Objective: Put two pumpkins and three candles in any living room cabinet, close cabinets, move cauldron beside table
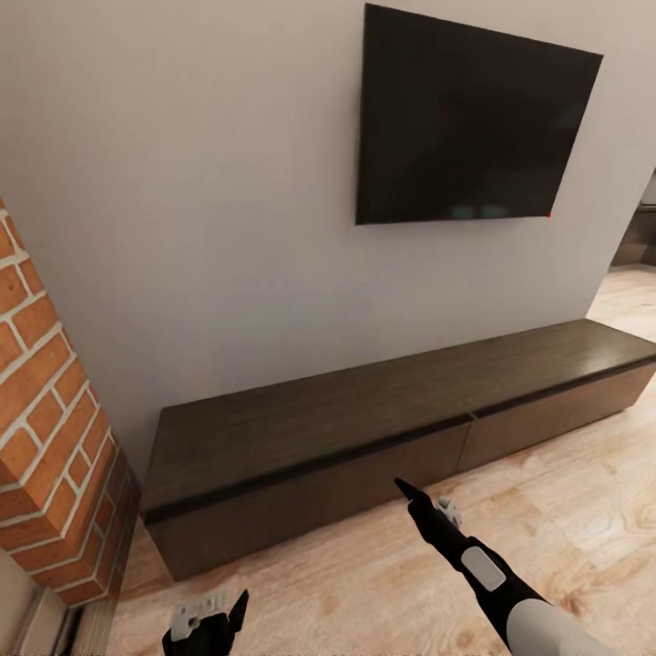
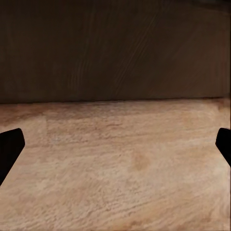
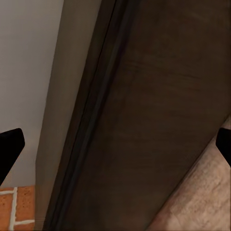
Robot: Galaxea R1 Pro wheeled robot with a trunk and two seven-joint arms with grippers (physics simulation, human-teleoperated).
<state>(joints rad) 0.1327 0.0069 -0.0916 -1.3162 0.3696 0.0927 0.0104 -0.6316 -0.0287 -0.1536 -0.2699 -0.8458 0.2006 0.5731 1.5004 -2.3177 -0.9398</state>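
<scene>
- Cabinet (image 1: 364, 410) sat against the wall, just ahead of both grippers; drawer fronts looked shut.
- R gripper (image 1: 407, 492) was nearer, tips almost at the front panel, fingers wide apart, holding nothing.
- L gripper (image 1: 214, 620) hung lower and further back, also spread and empty.
- Cabinet's long axis ran crosswise to the R gripper's reach; fronts faced it.
</scene>
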